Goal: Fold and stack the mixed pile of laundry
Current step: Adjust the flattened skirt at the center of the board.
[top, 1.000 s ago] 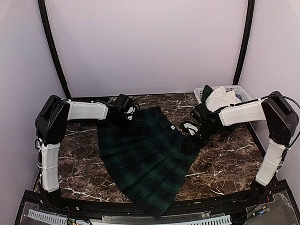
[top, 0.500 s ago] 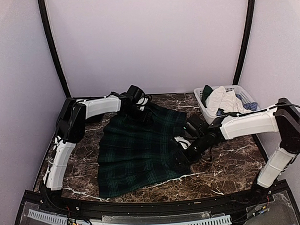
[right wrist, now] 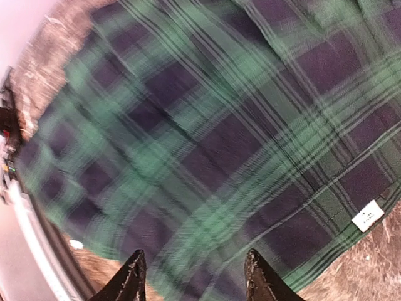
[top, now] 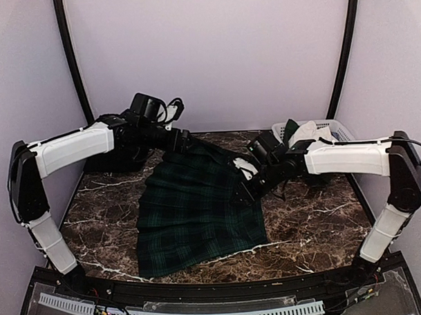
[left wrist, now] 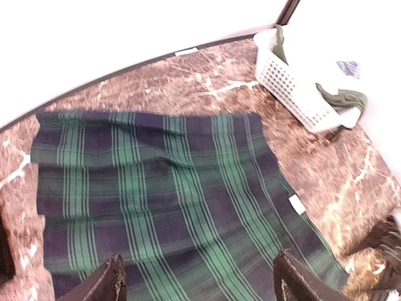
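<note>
Green-and-navy tartan pleated skirt [top: 198, 206] lies on brown marble desk [top: 317, 226]; left claw [left wrist: 197, 285] wide, right claw [right wrist: 194, 276] parted, both empty.

Looking down from above, the left gripper [top: 186, 140] is dark against the far edge of the skirt [top: 192, 213], and I can't separate its fingertips from the cloth. The right gripper [top: 243, 190] is equally lost against the tartan. The right arm [top: 349, 158] crosses the basket [top: 342, 129], hiding its near wall and part of the clothes [top: 303, 134] inside.

In the left wrist view the bottom edge cuts off the fingers [left wrist: 113, 283] and the skirt's near hem, and the label [left wrist: 296, 205] is too small to read. The right wrist view smears toward its left side, and the skirt runs off the top and right.
</note>
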You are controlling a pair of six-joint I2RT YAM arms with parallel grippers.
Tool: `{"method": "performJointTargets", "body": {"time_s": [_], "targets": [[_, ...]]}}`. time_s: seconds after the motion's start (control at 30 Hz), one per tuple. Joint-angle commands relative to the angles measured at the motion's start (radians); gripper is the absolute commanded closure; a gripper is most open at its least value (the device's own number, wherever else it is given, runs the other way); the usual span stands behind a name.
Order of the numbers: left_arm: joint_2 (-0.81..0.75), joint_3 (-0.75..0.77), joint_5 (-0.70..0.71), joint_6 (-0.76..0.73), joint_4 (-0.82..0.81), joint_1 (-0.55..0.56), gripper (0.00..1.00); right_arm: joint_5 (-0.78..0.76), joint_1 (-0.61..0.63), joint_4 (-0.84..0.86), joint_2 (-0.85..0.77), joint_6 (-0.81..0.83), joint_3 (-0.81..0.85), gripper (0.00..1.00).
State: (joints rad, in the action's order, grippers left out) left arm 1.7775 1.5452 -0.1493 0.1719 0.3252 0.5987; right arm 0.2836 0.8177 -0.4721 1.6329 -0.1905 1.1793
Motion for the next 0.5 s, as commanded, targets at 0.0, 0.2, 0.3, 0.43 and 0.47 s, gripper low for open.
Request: {"method": "performJointTargets", "body": {"time_s": [0.0, 0.2, 0.3, 0.43, 0.47], "targets": [[-0.062, -0.203, -0.001, 0.058, -0.031, 0.05, 0.2, 0.013, -0.04, -0.013, 0.099, 0.066, 0.019, 0.51], [-0.155, -0.484, 0.004, 0.102, -0.071, 0.113, 0.21, 0.039, -0.077, 0.009, 0.147, 0.071, -0.07, 0.56], [-0.191, -0.572, 0.002, 0.128, -0.089, 0.116, 0.21, 0.03, -0.079, 0.005, 0.151, 0.045, -0.128, 0.58], [-0.241, -0.653, 0.02, 0.162, -0.087, 0.117, 0.22, 0.048, -0.077, 0.009, 0.141, 0.006, -0.207, 0.6], [-0.26, -0.67, 0.021, 0.167, -0.085, 0.117, 0.22, 0.052, -0.076, 0.011, 0.128, -0.004, -0.221, 0.6]]}}
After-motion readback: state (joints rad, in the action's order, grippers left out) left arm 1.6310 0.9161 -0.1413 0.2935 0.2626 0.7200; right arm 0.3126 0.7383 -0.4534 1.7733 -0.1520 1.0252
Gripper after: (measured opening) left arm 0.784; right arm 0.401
